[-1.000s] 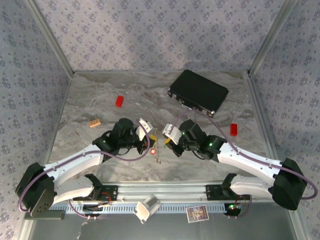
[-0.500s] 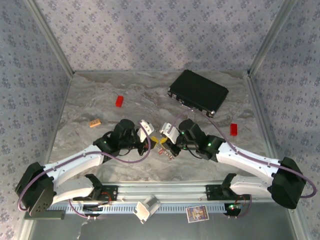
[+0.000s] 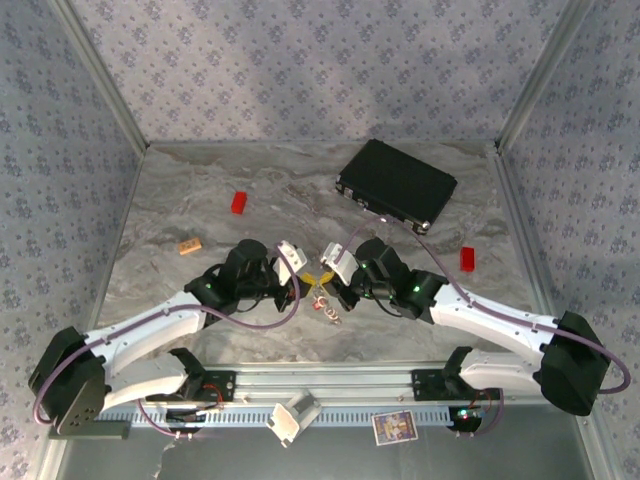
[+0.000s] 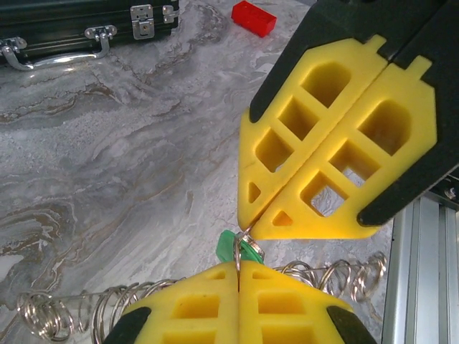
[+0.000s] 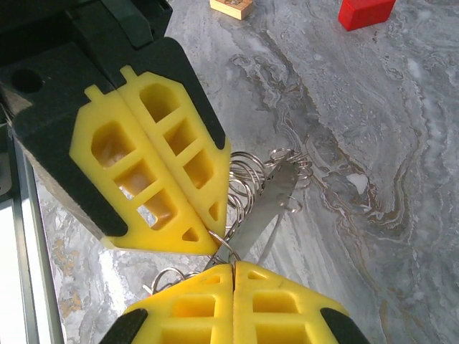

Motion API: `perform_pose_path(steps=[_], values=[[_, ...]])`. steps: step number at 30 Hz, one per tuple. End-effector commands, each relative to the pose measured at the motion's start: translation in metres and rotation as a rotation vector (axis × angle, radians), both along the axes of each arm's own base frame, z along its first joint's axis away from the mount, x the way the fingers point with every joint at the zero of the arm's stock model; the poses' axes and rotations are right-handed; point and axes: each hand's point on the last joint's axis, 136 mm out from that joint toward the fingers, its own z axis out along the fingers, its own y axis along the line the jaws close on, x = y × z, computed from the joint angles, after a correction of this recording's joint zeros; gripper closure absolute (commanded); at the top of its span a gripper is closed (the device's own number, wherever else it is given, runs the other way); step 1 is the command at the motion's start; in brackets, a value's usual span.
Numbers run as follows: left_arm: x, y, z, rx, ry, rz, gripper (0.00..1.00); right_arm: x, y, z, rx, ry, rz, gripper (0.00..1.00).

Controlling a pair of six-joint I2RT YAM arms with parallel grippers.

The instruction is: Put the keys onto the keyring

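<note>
Card (image 3: 394, 428) unreadable; left gripper (image 4: 238, 269), right gripper (image 5: 233, 266) pinch keyring (image 5: 247, 175).

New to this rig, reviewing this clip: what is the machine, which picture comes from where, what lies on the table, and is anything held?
Two white robot arms are bolted at the near edge of a marble-patterned table. One picture looks down from above and behind; the other two come from a camera on each wrist, so the yellow fingers at the bottom are that arm's own. The left gripper and right gripper meet tip to tip, both shut, each seemingly pinching a wire loop of the keyring, with a green-headed key between them. On the table lie a black case, a red block, a second red block and a tan block.
</note>
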Motion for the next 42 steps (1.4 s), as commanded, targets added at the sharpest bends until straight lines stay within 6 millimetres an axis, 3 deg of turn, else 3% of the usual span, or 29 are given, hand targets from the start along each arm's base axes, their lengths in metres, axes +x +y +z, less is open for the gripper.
perform_pose_path(steps=[1, 7, 15, 26, 28, 32, 38, 42], values=[[-0.007, -0.004, 0.015, -0.045, -0.059, -0.044, 1.0, 0.011, -0.001, 0.005, 0.01, -0.008, -0.06, 1.0], [-0.008, -0.002, 0.016, -0.031, -0.129, -0.054, 1.0, 0.017, -0.006, -0.001, 0.021, 0.064, -0.122, 1.0], [-0.011, -0.003, 0.019, -0.004, -0.296, -0.07, 1.0, 0.014, 0.002, -0.013, 0.035, 0.203, -0.136, 1.0], [-0.01, -0.001, 0.021, -0.039, -0.329, -0.051, 1.0, 0.009, 0.005, -0.019, 0.05, 0.268, -0.103, 1.0], [-0.01, -0.002, 0.02, -0.046, -0.323, -0.047, 1.0, 0.007, 0.005, -0.018, 0.056, 0.272, -0.091, 0.95], [-0.01, -0.003, 0.021, -0.071, -0.314, -0.036, 1.0, 0.002, 0.006, -0.015, 0.064, 0.267, -0.056, 0.73], [-0.006, -0.001, 0.02, -0.131, -0.31, 0.011, 1.0, 0.004, -0.013, -0.002, 0.068, 0.112, -0.01, 0.6], [-0.008, -0.002, 0.02, -0.161, -0.325, 0.006, 1.0, -0.01, -0.015, 0.011, 0.103, -0.025, 0.148, 0.53]])
